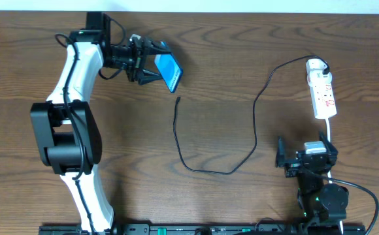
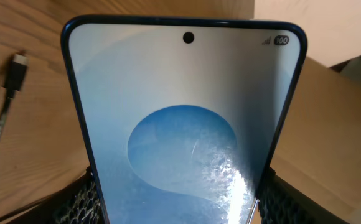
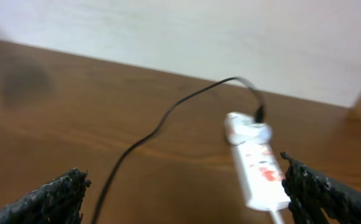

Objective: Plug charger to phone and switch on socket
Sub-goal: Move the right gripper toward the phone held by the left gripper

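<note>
My left gripper [image 1: 151, 64] is shut on the phone [image 1: 168, 70] and holds it tilted above the table just left of the middle. In the left wrist view the phone's blue screen [image 2: 187, 112] fills the middle of the frame, with a black finger [image 2: 75, 202] against each long edge. The charger's plug tip [image 1: 178, 99] lies on the wood just below the phone. Its black cable [image 1: 209, 171] loops right and up to a white adapter [image 1: 315, 64] on the socket [image 1: 323, 94]. My right gripper [image 1: 305, 158] stands open below the socket, which appears ahead of it [image 3: 258, 168], with nothing between its fingers.
The socket's white cord [image 1: 332, 134] runs down past the right arm. A pale wall [image 3: 199, 37] bounds the table's far edge. The plug tip [image 2: 15, 71] lies just below the held phone on bare wood.
</note>
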Available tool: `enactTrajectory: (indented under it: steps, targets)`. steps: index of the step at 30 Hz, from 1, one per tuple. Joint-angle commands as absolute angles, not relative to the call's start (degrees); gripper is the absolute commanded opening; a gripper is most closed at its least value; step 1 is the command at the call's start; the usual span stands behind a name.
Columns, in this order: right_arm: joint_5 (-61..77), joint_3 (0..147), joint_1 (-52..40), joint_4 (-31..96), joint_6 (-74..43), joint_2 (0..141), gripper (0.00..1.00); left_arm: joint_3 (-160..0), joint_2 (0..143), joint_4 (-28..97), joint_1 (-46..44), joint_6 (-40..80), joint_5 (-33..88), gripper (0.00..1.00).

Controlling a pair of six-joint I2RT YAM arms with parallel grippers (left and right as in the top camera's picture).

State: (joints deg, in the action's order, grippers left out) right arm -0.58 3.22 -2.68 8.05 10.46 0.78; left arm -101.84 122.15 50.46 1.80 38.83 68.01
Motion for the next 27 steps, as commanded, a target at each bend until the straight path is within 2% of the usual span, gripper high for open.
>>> enactTrajectory:
  steps: [1,16,22,27]
  targets:
    - [-4.71,2.98,-2.28,6.44,11.9,0.43,0.99,-102.28,121.3,50.22,4.12,39.16,69.89,0.68]
    - [-3.2,2.98,-2.28,10.0,11.64,0.45,0.99,-102.28,121.3,51.09,6.11,39.35,70.13,0.67]
    - [1.04,2.98,-2.28,5.32,2.94,0.54,0.99,-102.28,121.3,51.05,6.5,39.33,70.06,0.67]
    - [1.06,2.98,-2.28,1.8,2.0,1.56,0.99,-102.28,121.3,51.05,7.49,39.33,70.06,0.67]
